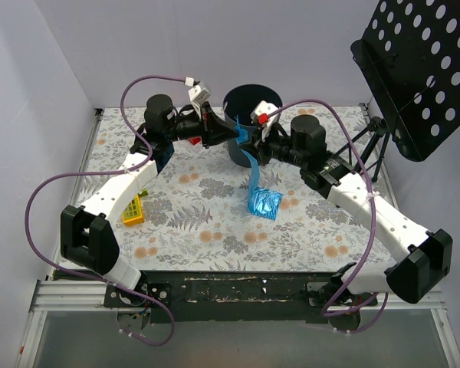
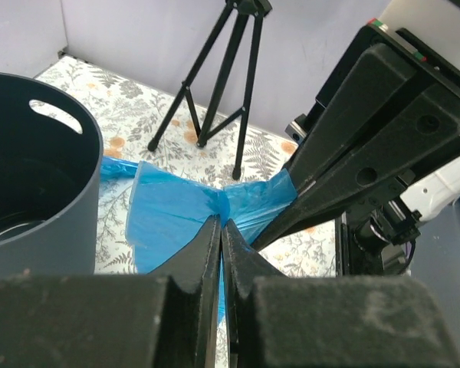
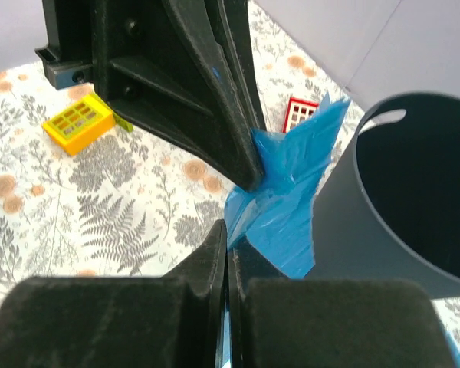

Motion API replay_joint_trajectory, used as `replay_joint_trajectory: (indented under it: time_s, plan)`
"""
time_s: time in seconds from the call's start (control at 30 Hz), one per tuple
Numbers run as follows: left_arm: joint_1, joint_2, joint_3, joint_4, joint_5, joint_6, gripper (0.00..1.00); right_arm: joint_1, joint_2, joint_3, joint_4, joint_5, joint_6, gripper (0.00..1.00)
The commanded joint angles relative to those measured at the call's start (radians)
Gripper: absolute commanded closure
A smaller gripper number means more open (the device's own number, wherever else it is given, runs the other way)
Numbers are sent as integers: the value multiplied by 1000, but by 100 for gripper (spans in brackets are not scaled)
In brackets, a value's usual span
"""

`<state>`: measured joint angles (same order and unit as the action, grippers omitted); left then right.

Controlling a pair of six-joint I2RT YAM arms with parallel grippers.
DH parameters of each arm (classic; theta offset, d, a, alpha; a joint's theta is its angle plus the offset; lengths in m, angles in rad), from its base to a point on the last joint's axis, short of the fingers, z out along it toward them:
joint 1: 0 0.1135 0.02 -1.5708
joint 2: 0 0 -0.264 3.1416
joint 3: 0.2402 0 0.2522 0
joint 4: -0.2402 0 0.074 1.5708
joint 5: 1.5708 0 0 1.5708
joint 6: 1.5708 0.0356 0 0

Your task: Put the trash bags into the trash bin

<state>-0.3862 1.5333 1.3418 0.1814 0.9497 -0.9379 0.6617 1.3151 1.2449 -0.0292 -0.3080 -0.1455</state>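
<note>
The dark round trash bin (image 1: 240, 156) stands at the back middle of the table. Both grippers meet just in front of its rim, each shut on the same blue trash bag (image 1: 244, 136). A strip of it hangs down toward the table. My left gripper (image 1: 224, 135) pinches the film (image 2: 169, 222) beside the bin wall (image 2: 46, 199). My right gripper (image 1: 253, 146) pinches the bag (image 3: 291, 199) from the other side, next to the bin (image 3: 414, 199). A second, folded blue trash bag (image 1: 264, 203) lies on the table in front of the bin.
A small yellow block (image 1: 133, 209) lies by the left arm and shows in the right wrist view (image 3: 78, 124), near a red-and-white tile (image 3: 299, 113). The black perforated music stand (image 1: 422, 69) with its tripod (image 2: 215, 84) stands at the back right.
</note>
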Motion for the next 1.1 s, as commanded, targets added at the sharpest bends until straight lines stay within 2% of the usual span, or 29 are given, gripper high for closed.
replay_joint_trajectory:
  time_s: [0.0, 0.1, 0.13, 0.2, 0.23, 0.27, 0.33, 0.37, 0.5, 0.6, 0.67, 0.73, 1.07]
  plan:
    - [-2, -39, 34, -123, 21, 200, 100, 3, -74, -36, -116, 15, -38, 99]
    - [-2, -50, 33, -174, 24, 309, 100, 3, -120, -87, -132, 1, -23, 99]
    - [-2, -53, 31, -175, 23, 324, 100, 3, -123, -93, -136, -9, -13, 96]
    - [-2, -55, 27, -203, 30, 343, 100, 3, -117, -79, -169, -57, -22, 79]
    - [-2, -56, 25, -204, 34, 341, 100, 4, -116, -72, -175, -66, -22, 63]
    - [-2, -59, 23, -207, 38, 344, 100, 3, -111, -59, -181, -72, -25, 55]
    - [-8, -61, 20, -233, 46, 385, 100, -7, -94, -10, -213, -71, -22, 42]
    - [-11, -64, 22, -255, 47, 428, 100, -22, -77, 26, -233, -88, -8, 40]
    - [-17, -78, 25, -350, 49, 605, 100, -105, -10, 122, -258, -239, 107, 41]
    - [-25, -93, 22, -398, 44, 714, 100, -149, 44, 145, -209, -322, 225, 45]
    - [-31, -102, 19, -421, 38, 761, 100, -154, 67, 157, -183, -347, 238, 49]
    - [-36, -108, 17, -424, 34, 771, 100, -157, 90, 162, -163, -368, 231, 52]
    - [-74, -137, 0, -447, 14, 781, 100, -157, 165, 185, -71, -494, 290, 50]
